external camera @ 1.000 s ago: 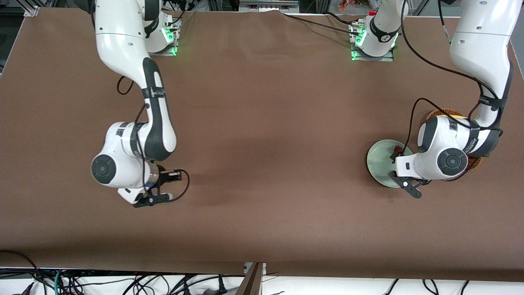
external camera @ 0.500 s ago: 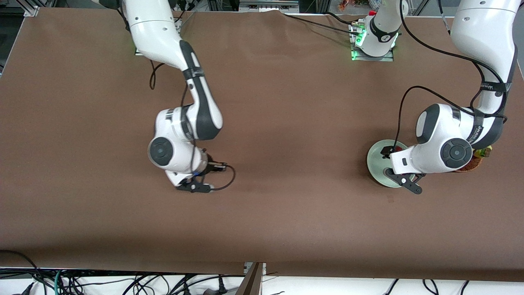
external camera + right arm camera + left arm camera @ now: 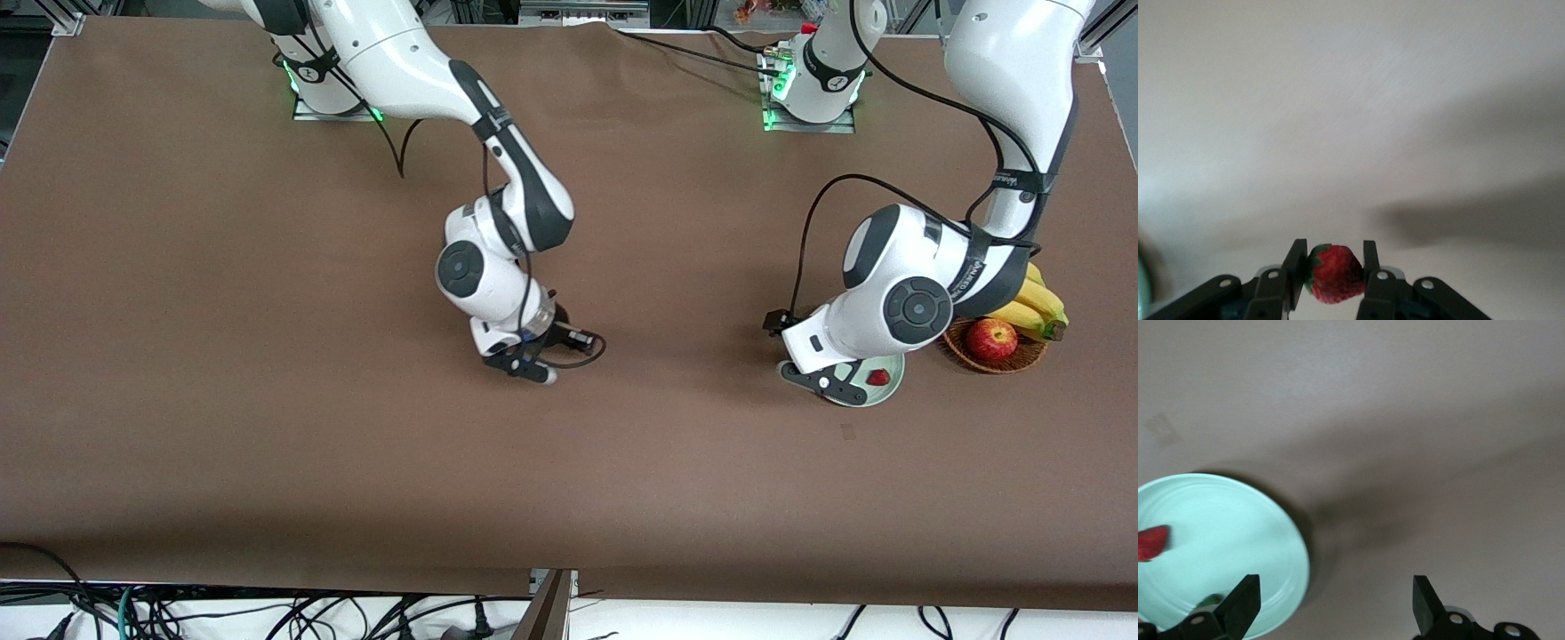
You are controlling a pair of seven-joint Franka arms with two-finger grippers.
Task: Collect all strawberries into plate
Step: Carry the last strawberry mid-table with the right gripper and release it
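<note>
My right gripper is shut on a red strawberry with a green cap. It hangs over the bare brown cloth in the middle of the table. The pale mint-green plate lies toward the left arm's end, mostly covered by the left hand. Two strawberries lie in it, one seen as a red berry in the left wrist view, the other mostly hidden behind a left finger with its green cap showing. My left gripper is open and holds nothing; one finger is over the plate's rim, the other over the cloth.
A brown wicker basket stands beside the plate at the left arm's end, holding a red apple and bananas. Cables trail from both wrists.
The right arm has swung from its own end of the table to the middle, carrying the strawberry. The left hand has shifted off the basket, uncovering the apple and bananas.
</note>
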